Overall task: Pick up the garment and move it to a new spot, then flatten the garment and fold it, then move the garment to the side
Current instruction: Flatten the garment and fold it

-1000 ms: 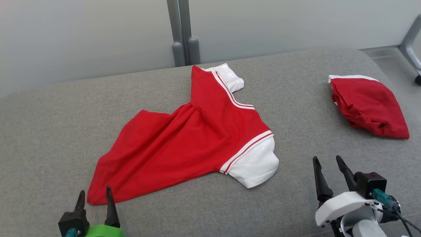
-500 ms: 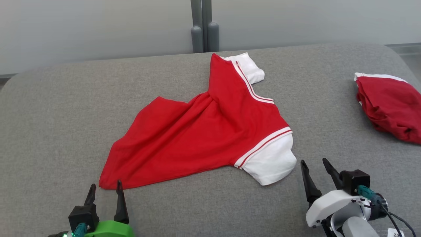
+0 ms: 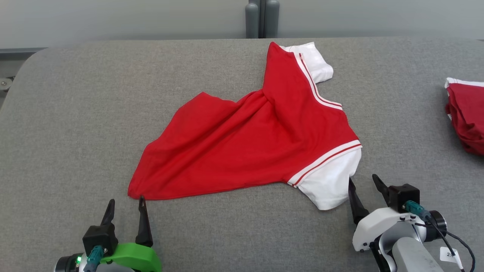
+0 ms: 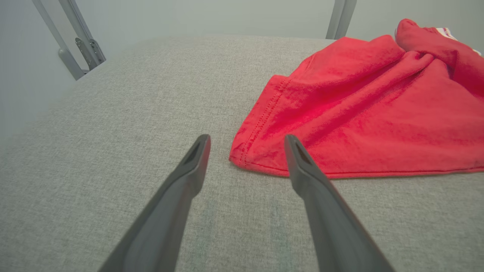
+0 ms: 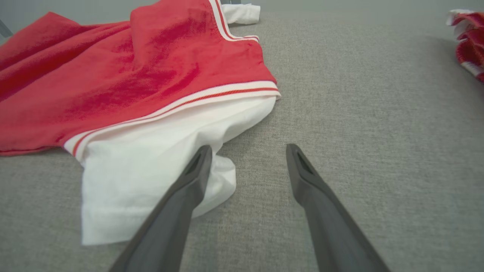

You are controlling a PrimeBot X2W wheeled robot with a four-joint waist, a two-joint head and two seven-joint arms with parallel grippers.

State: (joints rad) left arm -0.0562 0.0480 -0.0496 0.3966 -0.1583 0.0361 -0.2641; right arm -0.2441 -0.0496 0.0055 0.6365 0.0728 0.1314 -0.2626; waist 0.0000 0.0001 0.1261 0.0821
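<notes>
A grey fabric-covered surface (image 3: 75, 113) spans the scene. On it, roughly in the middle, the red garment (image 3: 257, 147) lies spread but rumpled, with a ridge of folds running up toward its far end, one white sleeve (image 3: 332, 181) at its near right corner and another white sleeve (image 3: 315, 60) at the far edge. A second, bunched red garment (image 3: 467, 117) sits well apart at the right edge. The right gripper (image 3: 363, 178) has its jaws spread wide and holds nothing, its inner finger just beside the near sleeve. The left gripper (image 3: 126, 199) is likewise wide apart and empty, its fingertips just short of the garment's near left hem corner (image 4: 242, 156).
</notes>
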